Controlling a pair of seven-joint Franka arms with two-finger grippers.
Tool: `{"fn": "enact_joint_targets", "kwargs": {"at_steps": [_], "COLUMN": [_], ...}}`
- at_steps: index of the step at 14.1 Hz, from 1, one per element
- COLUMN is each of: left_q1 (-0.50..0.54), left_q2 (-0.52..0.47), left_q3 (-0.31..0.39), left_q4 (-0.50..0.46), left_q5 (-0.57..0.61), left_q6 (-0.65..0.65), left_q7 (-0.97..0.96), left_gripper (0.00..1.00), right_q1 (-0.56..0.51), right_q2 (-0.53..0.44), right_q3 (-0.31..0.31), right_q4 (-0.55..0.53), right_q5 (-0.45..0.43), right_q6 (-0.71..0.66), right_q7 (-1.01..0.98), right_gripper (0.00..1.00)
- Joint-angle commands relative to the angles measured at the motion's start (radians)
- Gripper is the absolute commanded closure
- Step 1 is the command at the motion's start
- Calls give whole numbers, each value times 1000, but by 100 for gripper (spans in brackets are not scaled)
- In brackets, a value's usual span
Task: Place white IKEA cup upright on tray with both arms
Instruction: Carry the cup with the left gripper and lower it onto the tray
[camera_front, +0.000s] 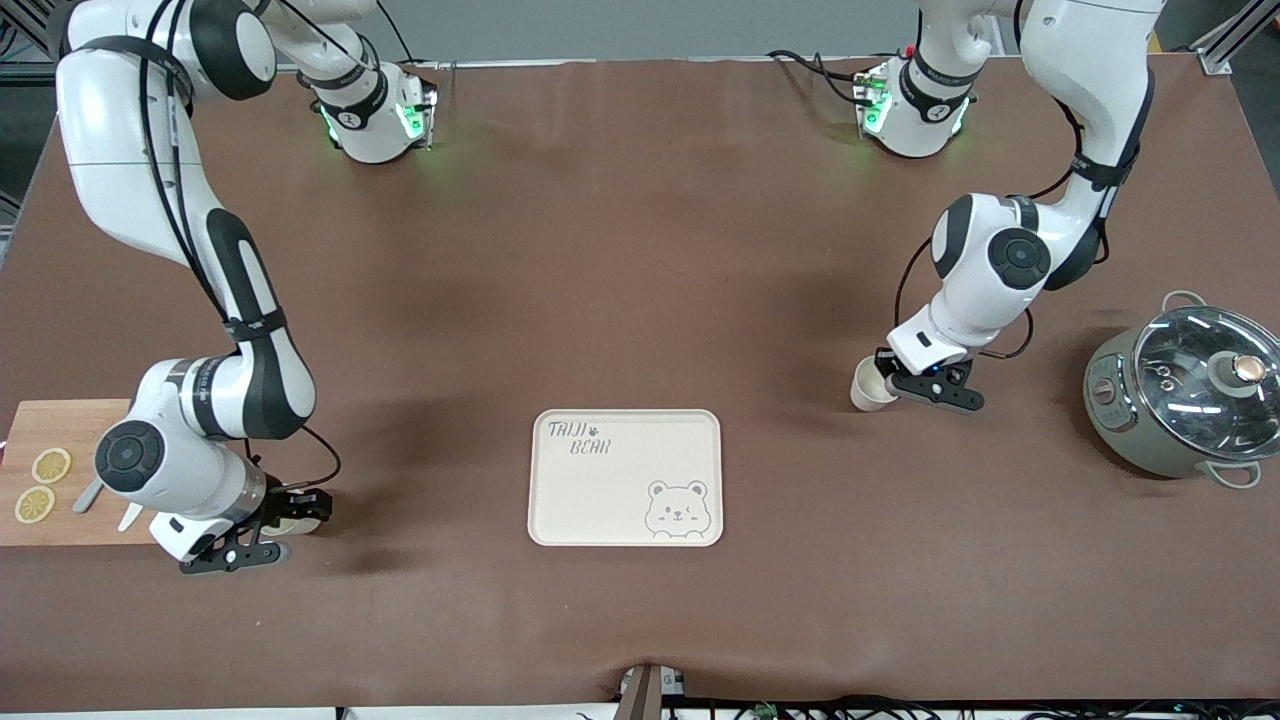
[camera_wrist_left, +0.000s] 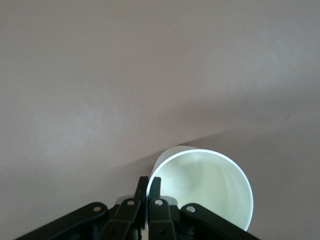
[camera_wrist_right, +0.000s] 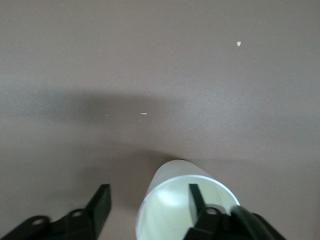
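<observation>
There are two white cups. My left gripper (camera_front: 905, 385) is shut on the rim of one white cup (camera_front: 866, 388), which is tilted low over the table toward the left arm's end of the tray. In the left wrist view the fingers (camera_wrist_left: 142, 186) pinch the rim of this cup (camera_wrist_left: 205, 190). My right gripper (camera_front: 275, 528) is open beside the cutting board, around the second cup (camera_front: 298, 518). In the right wrist view one finger (camera_wrist_right: 195, 197) is inside this cup (camera_wrist_right: 167, 215) and the other finger (camera_wrist_right: 102, 200) is outside. The cream tray (camera_front: 600, 500) lies between the arms with nothing on it.
A wooden cutting board (camera_front: 60, 515) with two lemon slices (camera_front: 50, 465) lies at the right arm's end of the table. A grey pot (camera_front: 1185, 400) with a glass lid stands at the left arm's end.
</observation>
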Motion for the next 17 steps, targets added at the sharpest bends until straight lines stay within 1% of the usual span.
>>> {"fn": "enact_joint_targets", "kwargs": {"at_steps": [1, 2, 3, 5, 7, 9, 10, 14, 15, 17], "left_q1": [-14, -27, -50, -108, -158, -226, -250, -321, -335, -353], "left_q2": [10, 12, 24, 102, 191, 287, 324, 459, 492, 527], "left_q3": [-4, -4, -4, -1, -1, 3, 5, 8, 10, 23], "left_q4": [83, 125, 190, 366, 540, 667, 715, 888, 936, 978], "left_q5": [-6, -7, -10, -9, -4, -1, 5, 6, 6, 6], "left_q6": [-47, -91, -155, -299, -404, -427, -427, -427, -427, -424], "left_q7": [-49, -75, -120, -242, -376, -504, -558, -722, -757, -787], "left_gripper": [100, 100, 100, 100, 100, 100, 100, 100, 100, 100], "right_q1": [11, 11, 11, 9, 9, 8, 6, 8, 9, 9], "right_q2": [13, 13, 13, 11, 11, 11, 11, 8, 8, 6], "right_q3": [-2, -2, -2, -2, -2, -2, -2, -2, -2, -2], "right_q4": [25, 25, 25, 25, 25, 26, 25, 28, 29, 34], "right_q5": [-39, -39, -39, -39, -39, -38, -38, -35, -35, -36], "right_q6": [-4, -4, -4, -4, -4, -2, -2, -2, -2, -4], "right_q7": [5, 5, 5, 5, 5, 5, 5, 5, 5, 6], "right_gripper": [50, 54, 58, 68, 73, 79, 81, 100, 100, 100]}}
